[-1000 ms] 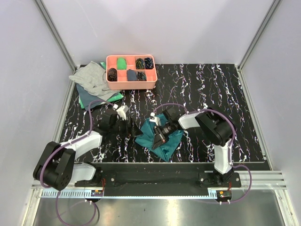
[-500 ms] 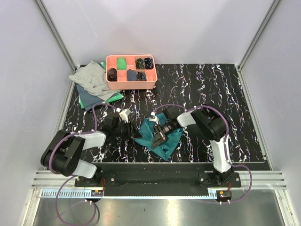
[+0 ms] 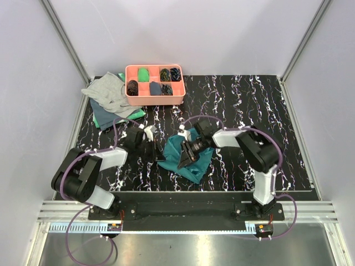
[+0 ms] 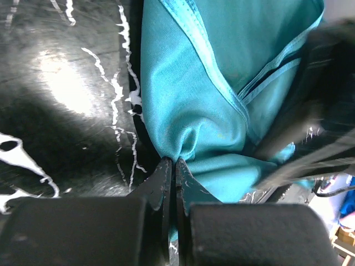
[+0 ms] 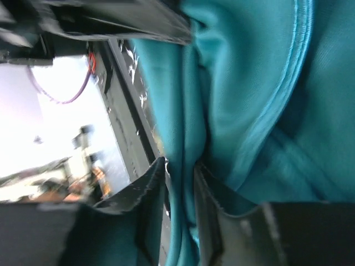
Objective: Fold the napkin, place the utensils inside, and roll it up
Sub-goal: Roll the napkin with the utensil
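Note:
The teal napkin [image 3: 191, 157] lies crumpled on the black marbled table between my two arms. My left gripper [image 3: 157, 151] is at its left edge, shut on a pinch of the cloth. The left wrist view shows the jaws of the left gripper [image 4: 173, 162] pressed together with the napkin [image 4: 205, 100] bunching out from the tips. My right gripper [image 3: 185, 160] rests on top of the napkin's middle. In the right wrist view the right gripper [image 5: 180, 168] has its jaws apart, with a loose fold of the napkin [image 5: 249, 94] hanging between them. The utensils are out of view.
A salmon compartment tray [image 3: 155, 102] holding rolled cloths stands at the back left. Beside it lies a pile with a light grey cloth [image 3: 105, 91], a dark slate cloth [image 3: 102, 117] and a green one [image 3: 138, 113]. The table's front rail [image 3: 183, 194] runs just below the napkin.
My left gripper has come down to the napkin's edge and shut on it. My right gripper's jaws have parted. The napkin has bunched slightly up and to the left.

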### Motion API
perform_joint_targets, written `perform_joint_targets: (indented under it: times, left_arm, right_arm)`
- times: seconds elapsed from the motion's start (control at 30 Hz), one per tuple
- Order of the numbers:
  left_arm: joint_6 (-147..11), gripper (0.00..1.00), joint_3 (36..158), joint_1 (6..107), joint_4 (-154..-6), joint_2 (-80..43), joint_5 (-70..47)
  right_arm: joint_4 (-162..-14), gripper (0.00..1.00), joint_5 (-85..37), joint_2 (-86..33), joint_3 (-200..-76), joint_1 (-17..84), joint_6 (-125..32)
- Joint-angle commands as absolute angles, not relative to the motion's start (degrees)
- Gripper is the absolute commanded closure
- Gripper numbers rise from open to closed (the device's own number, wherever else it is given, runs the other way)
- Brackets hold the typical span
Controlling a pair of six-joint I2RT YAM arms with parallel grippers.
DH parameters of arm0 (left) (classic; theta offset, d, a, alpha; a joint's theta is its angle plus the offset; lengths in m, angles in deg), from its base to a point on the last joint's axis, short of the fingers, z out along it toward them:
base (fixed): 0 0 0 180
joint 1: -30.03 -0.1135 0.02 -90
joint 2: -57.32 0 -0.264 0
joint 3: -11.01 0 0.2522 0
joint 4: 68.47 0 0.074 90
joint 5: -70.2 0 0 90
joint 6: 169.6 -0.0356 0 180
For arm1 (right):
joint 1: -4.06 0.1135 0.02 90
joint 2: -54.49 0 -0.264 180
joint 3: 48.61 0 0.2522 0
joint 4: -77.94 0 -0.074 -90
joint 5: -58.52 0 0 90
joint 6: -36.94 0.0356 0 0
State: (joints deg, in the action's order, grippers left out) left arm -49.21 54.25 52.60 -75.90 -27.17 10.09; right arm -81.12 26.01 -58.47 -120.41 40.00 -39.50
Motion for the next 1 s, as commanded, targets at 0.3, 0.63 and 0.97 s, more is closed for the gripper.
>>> perform_joint_targets:
  times: [0.3,0.63,0.97]
  left_arm:
    - [-52.79,1.00,61.42,52.71,-89.79,-27.93,7.18]
    - [-52.97,1.00,61.60,52.71,-90.23,-28.64,7.80]
    - [-53.23,1.00,61.78,52.71,-90.58,-28.46,7.62]
  right_arm:
    - [-71.61,0.51,-3.07,-27.43,-108.26,45.17,-36.01]
    - [-69.23,0.46,-10.38,-27.50,-106.85,53.01,-32.67]
    - [-66.95,0.67,-10.38,-29.62,-105.70,53.37,-32.23]
